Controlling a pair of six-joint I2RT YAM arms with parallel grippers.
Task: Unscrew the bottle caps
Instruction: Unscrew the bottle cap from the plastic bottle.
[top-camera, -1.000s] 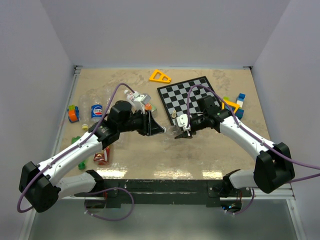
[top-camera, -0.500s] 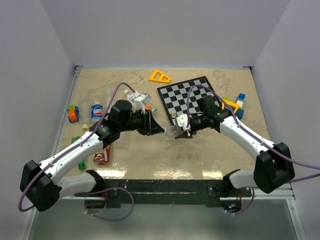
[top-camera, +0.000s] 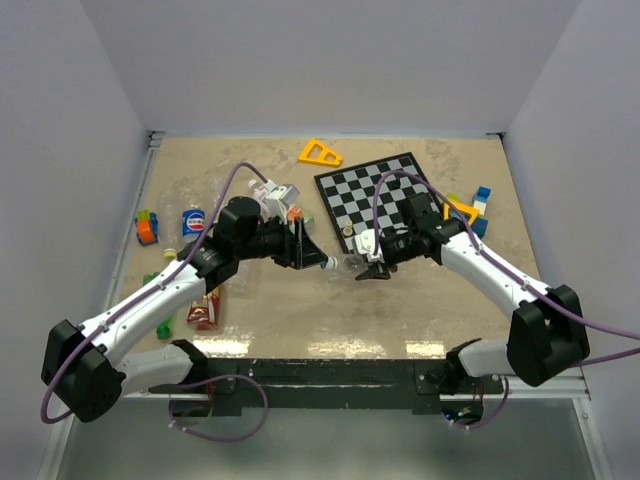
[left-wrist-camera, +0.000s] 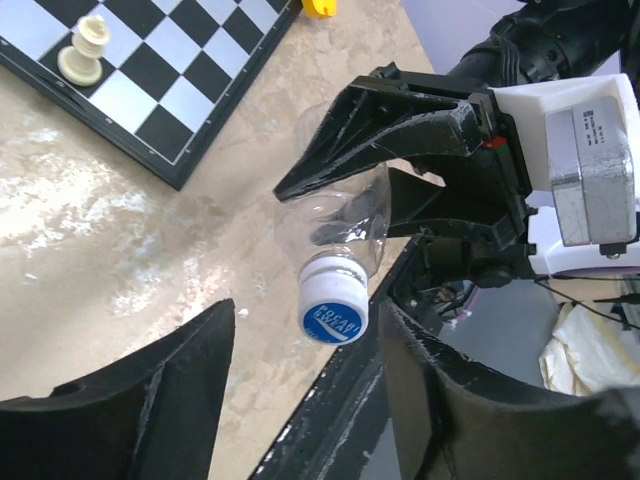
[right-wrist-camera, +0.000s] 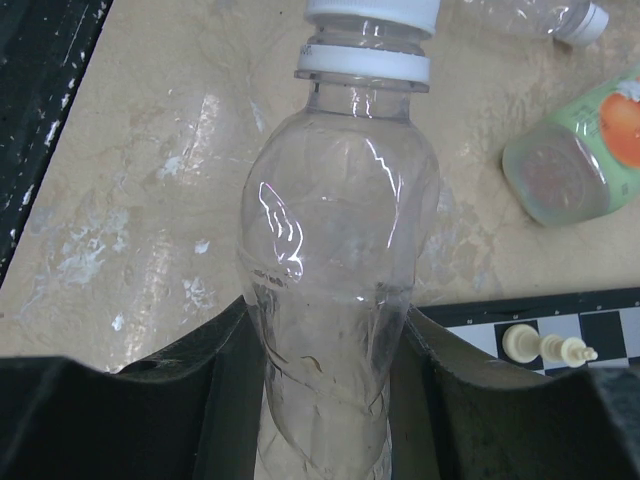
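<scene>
Your right end effector (top-camera: 363, 262) is grasping the clear unlabelled plastic bottle (right-wrist-camera: 335, 250) around its body, with the bottle's long axis aimed at the left end effector (left-wrist-camera: 305, 330). The blue-topped white plastic cap (left-wrist-camera: 333, 308) sits just ahead, between the left's released, spread fingers, untouched.

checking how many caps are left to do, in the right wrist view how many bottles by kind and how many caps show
clear bottles: 2
labelled bottle: 1
caps: 2
total: 5
</scene>
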